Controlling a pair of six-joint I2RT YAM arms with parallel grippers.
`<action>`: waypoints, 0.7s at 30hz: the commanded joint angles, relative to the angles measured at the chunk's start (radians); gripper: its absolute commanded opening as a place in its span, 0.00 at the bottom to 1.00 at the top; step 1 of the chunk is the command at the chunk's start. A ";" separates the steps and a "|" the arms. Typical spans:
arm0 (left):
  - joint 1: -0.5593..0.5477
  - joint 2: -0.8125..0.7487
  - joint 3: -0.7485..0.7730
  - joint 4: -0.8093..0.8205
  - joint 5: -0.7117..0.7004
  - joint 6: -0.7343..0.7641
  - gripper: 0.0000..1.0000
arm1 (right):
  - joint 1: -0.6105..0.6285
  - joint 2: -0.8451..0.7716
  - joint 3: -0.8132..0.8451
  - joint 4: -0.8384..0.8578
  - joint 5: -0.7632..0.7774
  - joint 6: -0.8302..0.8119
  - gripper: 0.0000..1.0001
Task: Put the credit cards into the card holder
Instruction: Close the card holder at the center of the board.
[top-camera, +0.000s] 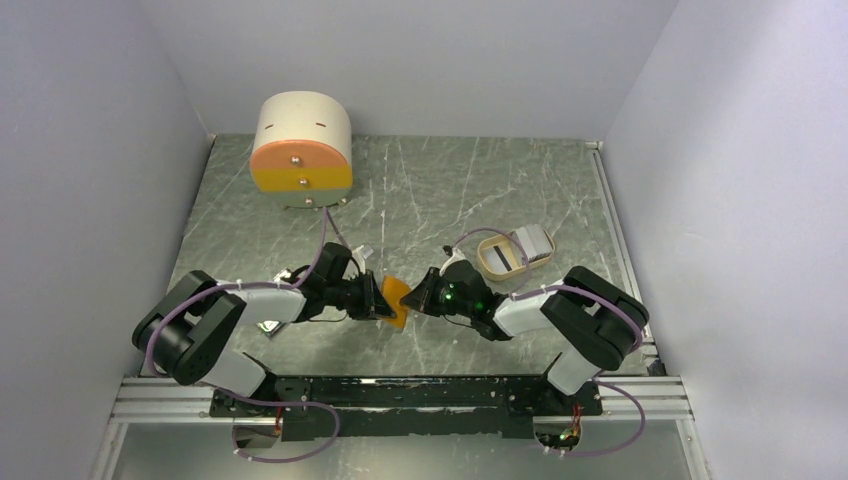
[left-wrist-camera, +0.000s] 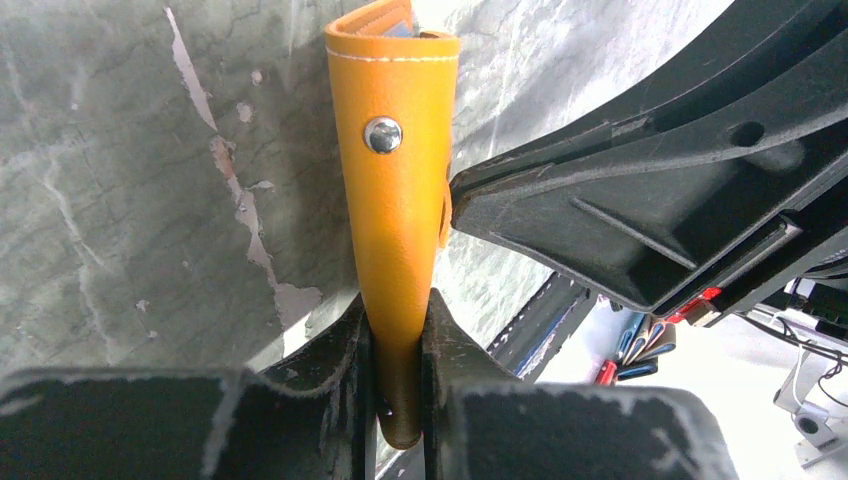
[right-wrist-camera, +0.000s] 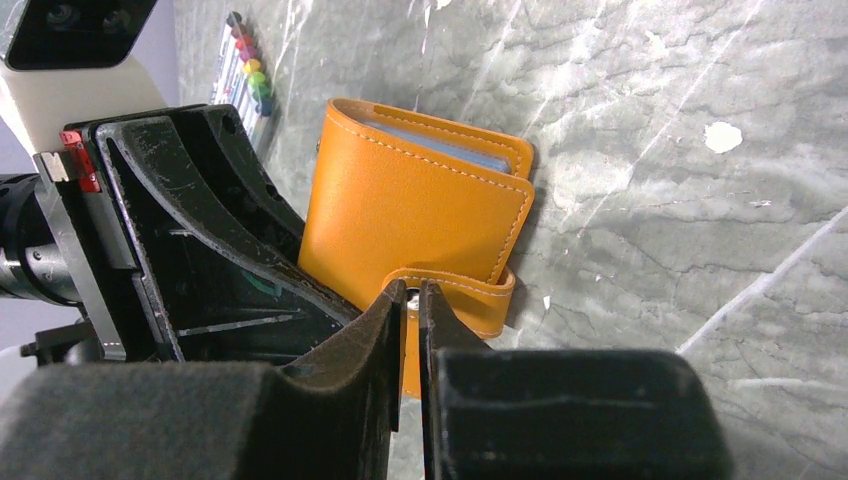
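Note:
The orange card holder (top-camera: 394, 300) is held off the table between both arms at the middle front. My left gripper (top-camera: 378, 298) is shut on its folded edge, seen in the left wrist view (left-wrist-camera: 397, 300), with the holder (left-wrist-camera: 400, 200) standing up and its snap stud (left-wrist-camera: 382, 134) facing the camera. My right gripper (right-wrist-camera: 412, 292) is shut on the holder's snap tab (right-wrist-camera: 470, 295); the holder (right-wrist-camera: 410, 215) shows a pale blue inside edge. The credit cards (top-camera: 533, 241) lie in a tan oval tray to the right.
The tan oval tray (top-camera: 497, 268) sits right of centre, just behind my right arm. A round cream-and-orange drawer box (top-camera: 302, 145) stands at the back left. Grey walls close in both sides and the back.

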 joint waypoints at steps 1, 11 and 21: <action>-0.021 0.032 0.019 0.024 0.014 -0.007 0.09 | 0.018 0.032 0.022 -0.054 0.019 -0.033 0.11; -0.021 0.063 0.030 0.043 0.026 -0.011 0.09 | 0.061 0.085 0.071 -0.152 0.057 -0.068 0.09; -0.021 0.086 0.016 0.093 0.055 -0.039 0.09 | 0.176 0.044 0.129 -0.356 0.214 -0.134 0.06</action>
